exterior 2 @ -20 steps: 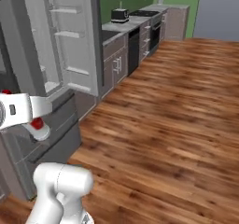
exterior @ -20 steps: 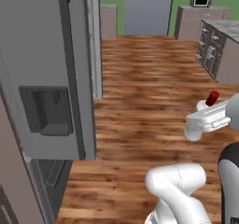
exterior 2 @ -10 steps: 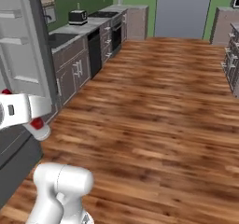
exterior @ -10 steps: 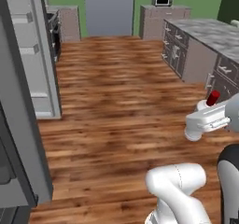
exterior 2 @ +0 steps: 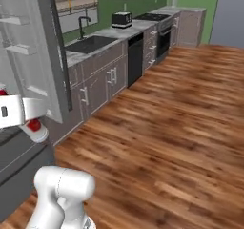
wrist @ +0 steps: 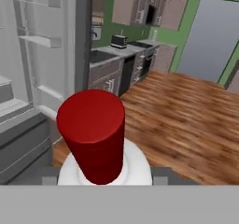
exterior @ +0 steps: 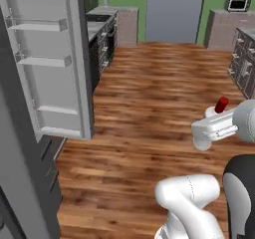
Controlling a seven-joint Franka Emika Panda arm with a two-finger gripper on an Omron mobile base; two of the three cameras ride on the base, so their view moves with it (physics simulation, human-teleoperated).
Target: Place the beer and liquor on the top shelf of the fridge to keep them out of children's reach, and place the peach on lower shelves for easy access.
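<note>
Red-capped liquor (wrist: 95,139) clenched in fingers, carried above wood floor (exterior: 159,93), near open fridge door (exterior: 47,59). Fingers themselves hard to see. Risk: bottle knocks door edge while swinging in, slips from grip.

The white arm rises from its rounded base joint at the near edge of the scene, folds back on itself and carries its wrist level, high above the floor. In the left base view the end effector (exterior: 215,119) sits at the right, near side; in the right base view it (exterior 2: 24,120) sits at the left. Its jaws are closed on the liquor (wrist: 100,146), whose red cap pokes out past the white hand
</note>
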